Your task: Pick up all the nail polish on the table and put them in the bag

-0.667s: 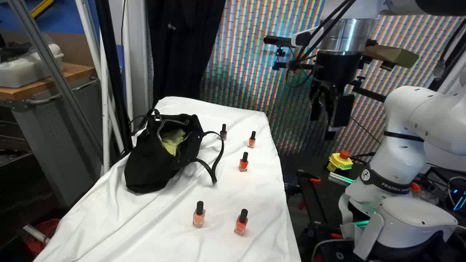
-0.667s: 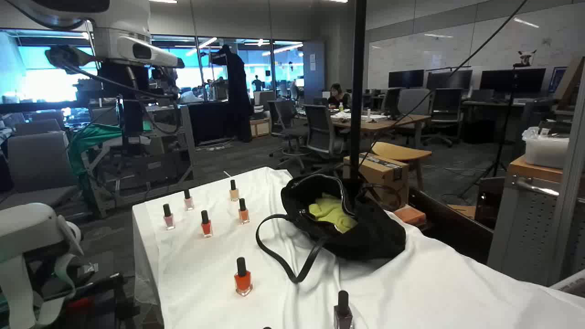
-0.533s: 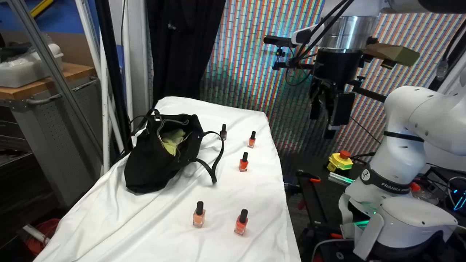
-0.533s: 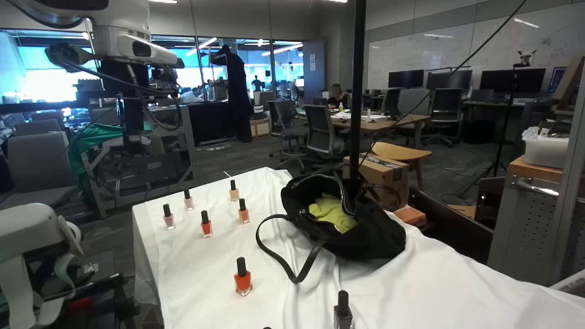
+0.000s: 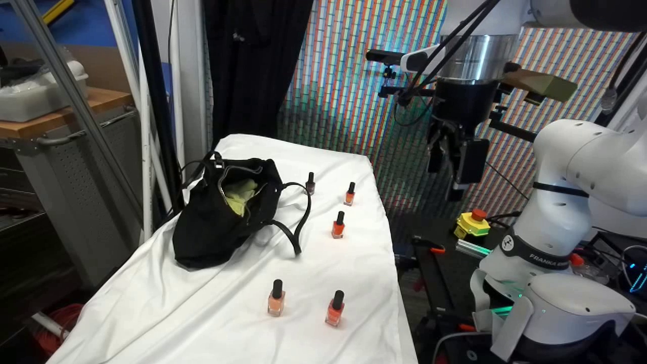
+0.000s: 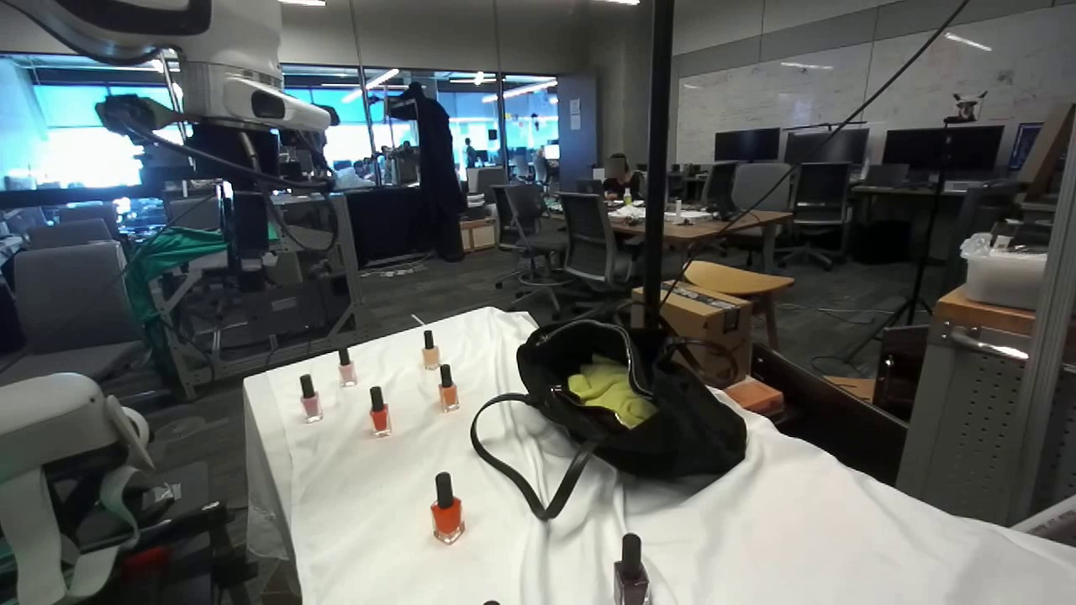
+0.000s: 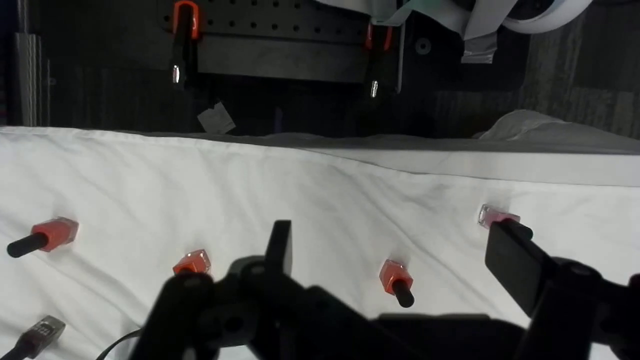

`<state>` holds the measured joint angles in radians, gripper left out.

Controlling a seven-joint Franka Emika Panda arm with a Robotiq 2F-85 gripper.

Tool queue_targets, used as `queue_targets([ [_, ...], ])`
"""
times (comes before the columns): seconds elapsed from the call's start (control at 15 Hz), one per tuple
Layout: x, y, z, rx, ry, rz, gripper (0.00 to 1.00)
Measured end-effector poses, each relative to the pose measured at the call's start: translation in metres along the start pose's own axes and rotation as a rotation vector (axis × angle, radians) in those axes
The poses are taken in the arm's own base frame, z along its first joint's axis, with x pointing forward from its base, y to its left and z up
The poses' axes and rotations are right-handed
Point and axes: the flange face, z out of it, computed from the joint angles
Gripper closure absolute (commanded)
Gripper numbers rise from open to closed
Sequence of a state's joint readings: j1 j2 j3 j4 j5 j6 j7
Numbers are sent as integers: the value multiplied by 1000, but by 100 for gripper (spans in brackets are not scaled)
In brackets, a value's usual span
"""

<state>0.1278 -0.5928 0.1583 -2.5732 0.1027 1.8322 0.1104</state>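
Several nail polish bottles stand upright on the white-clothed table (image 5: 202, 323). An exterior view shows a dark one (image 5: 310, 187), an orange one (image 5: 349, 196), a red one (image 5: 338, 230), a peach one (image 5: 276, 304) and a coral one (image 5: 334, 314). Pink (image 6: 312, 407) and beige (image 6: 430, 356) bottles appear too. The slumped black bag (image 5: 202, 237) lies mouth open, with yellowish-green inside (image 6: 614, 391). My gripper (image 5: 451, 177) hangs high, off the bottles, jaws wide apart and holding nothing. In the wrist view a red bottle (image 7: 393, 276) shows far below, between the fingers; one finger (image 7: 517, 272) partly covers a pink bottle (image 7: 495, 216).
The bag's strap (image 5: 303, 222) loops out over the cloth towards the bottles. Beside the table stand the arm's base (image 5: 571, 313) and a yellow box with a red button (image 5: 472, 225). A black pole (image 6: 660, 168) rises behind the bag.
The gripper rises slightly, then comes down a little and shifts slightly towards the table. Bottles and bag stay where they were.
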Motion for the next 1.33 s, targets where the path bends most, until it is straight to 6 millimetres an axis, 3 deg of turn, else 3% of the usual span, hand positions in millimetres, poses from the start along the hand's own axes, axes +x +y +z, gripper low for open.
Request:
queue_targets([
  [0.67,47,-73,71,-23,34,-171,0],
  [1.33,98,-88,133,41,66,-156,0],
])
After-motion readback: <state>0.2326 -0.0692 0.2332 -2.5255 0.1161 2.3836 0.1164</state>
